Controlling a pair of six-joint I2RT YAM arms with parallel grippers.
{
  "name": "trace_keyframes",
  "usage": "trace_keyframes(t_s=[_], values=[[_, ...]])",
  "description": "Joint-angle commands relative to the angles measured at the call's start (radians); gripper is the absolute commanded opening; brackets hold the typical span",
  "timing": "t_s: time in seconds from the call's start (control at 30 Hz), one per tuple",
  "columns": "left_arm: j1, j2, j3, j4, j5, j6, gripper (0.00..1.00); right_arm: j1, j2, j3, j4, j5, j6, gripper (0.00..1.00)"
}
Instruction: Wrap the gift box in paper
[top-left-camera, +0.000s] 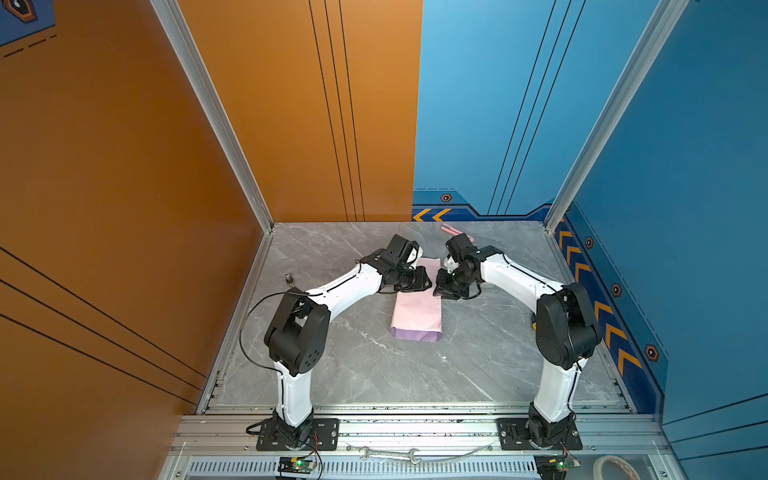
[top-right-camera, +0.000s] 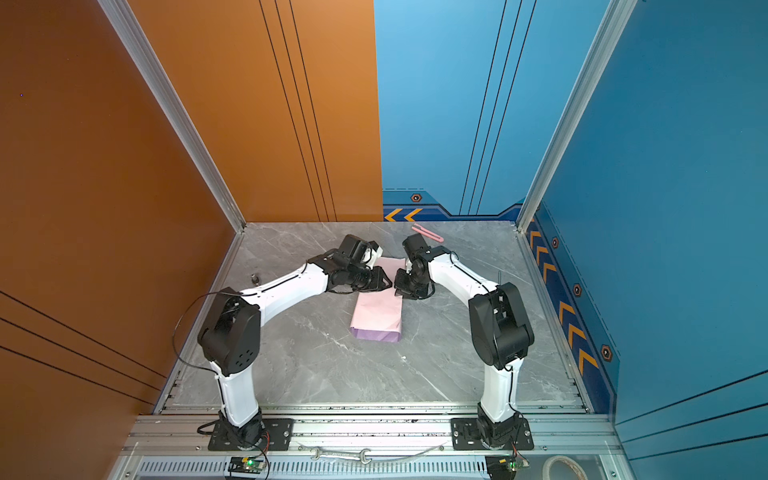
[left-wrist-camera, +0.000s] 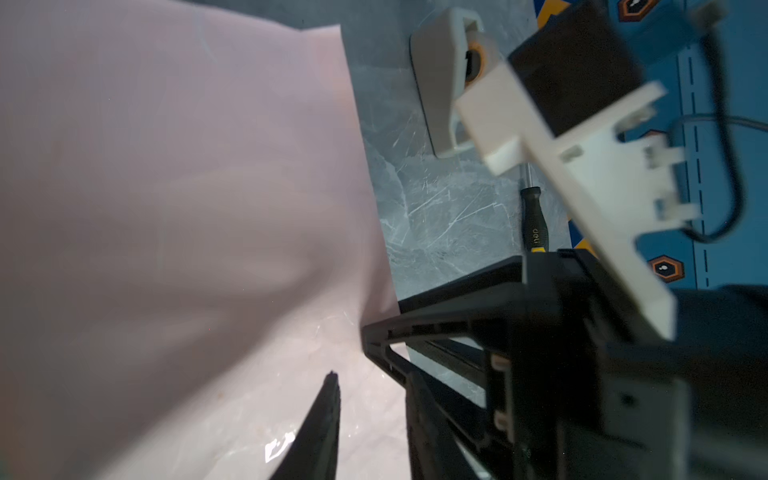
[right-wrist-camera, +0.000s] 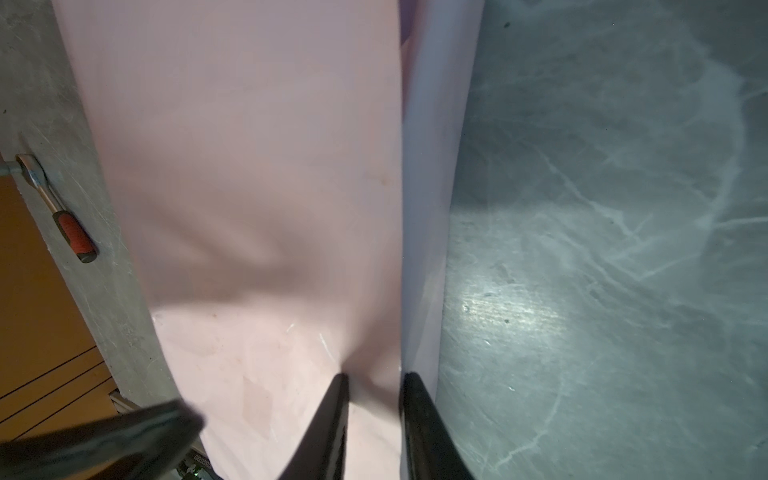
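The paper (top-left-camera: 417, 311) lies folded into a long parcel mid-table, pale pink on top with a lilac strip along its near end (top-right-camera: 376, 334). The gift box is hidden. In both top views my two grippers meet over the parcel's far half, the left gripper (top-left-camera: 428, 283) coming from the left and the right gripper (top-left-camera: 439, 287) from the right. In the right wrist view the right gripper (right-wrist-camera: 374, 376) straddles the parcel's side edge, and the pink paper (right-wrist-camera: 249, 166) puckers between its fingers. In the left wrist view the left gripper (left-wrist-camera: 372, 376) has a gap between its fingers, over paper (left-wrist-camera: 187, 187).
A pink cutter (top-left-camera: 455, 230) lies at the back of the table. A beige tape dispenser (left-wrist-camera: 444, 83) and a black screwdriver (left-wrist-camera: 534, 220) lie to the right of the parcel. A red-handled ratchet (right-wrist-camera: 70, 232) rests near the left wall. A wrench (top-left-camera: 388, 455) sits on the front rail.
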Motion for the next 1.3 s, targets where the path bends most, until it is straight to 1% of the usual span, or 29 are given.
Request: trace_keyframes(t_s=[0.0, 0.27, 0.33, 0.47, 0.57, 0.7, 0.77, 0.83, 0.93, 1.03, 1.13, 1.27], values=[[-0.004, 0.037, 0.025, 0.026, 0.042, 0.01, 0.25, -0.006, 0.025, -0.003, 0.001, 0.01, -0.012, 0.26], [-0.008, 0.057, -0.076, 0.04, -0.017, 0.012, 0.24, -0.01, 0.01, -0.003, -0.001, 0.008, -0.014, 0.28], [-0.005, 0.051, -0.11, 0.044, -0.023, 0.012, 0.24, -0.014, -0.002, 0.001, 0.0, 0.007, -0.016, 0.32], [-0.001, 0.043, -0.152, 0.047, -0.028, 0.015, 0.24, -0.032, -0.056, 0.006, -0.008, 0.017, -0.018, 0.45], [-0.001, 0.037, -0.166, 0.047, -0.033, 0.014, 0.24, -0.071, -0.134, -0.01, -0.015, 0.023, -0.034, 0.5], [0.002, 0.029, -0.172, 0.048, -0.032, 0.012, 0.24, -0.18, -0.227, -0.058, -0.014, -0.005, -0.113, 0.51], [0.004, 0.025, -0.174, 0.047, -0.029, 0.013, 0.24, -0.255, -0.239, -0.074, -0.013, -0.046, -0.18, 0.51], [0.007, 0.018, -0.177, 0.051, -0.026, 0.011, 0.24, -0.337, -0.23, -0.073, -0.01, -0.12, -0.265, 0.51], [0.015, 0.012, -0.179, 0.056, -0.018, 0.003, 0.24, -0.433, -0.196, -0.053, 0.004, -0.176, -0.356, 0.51], [0.019, 0.007, -0.185, 0.065, -0.004, -0.006, 0.24, -0.516, -0.133, -0.017, 0.03, -0.246, -0.414, 0.51], [0.022, 0.008, -0.187, 0.073, 0.013, -0.008, 0.24, -0.567, -0.06, 0.019, 0.056, -0.304, -0.466, 0.49], [0.026, 0.018, -0.186, 0.073, 0.018, -0.007, 0.24, -0.603, 0.026, 0.049, 0.083, -0.343, -0.508, 0.46]])
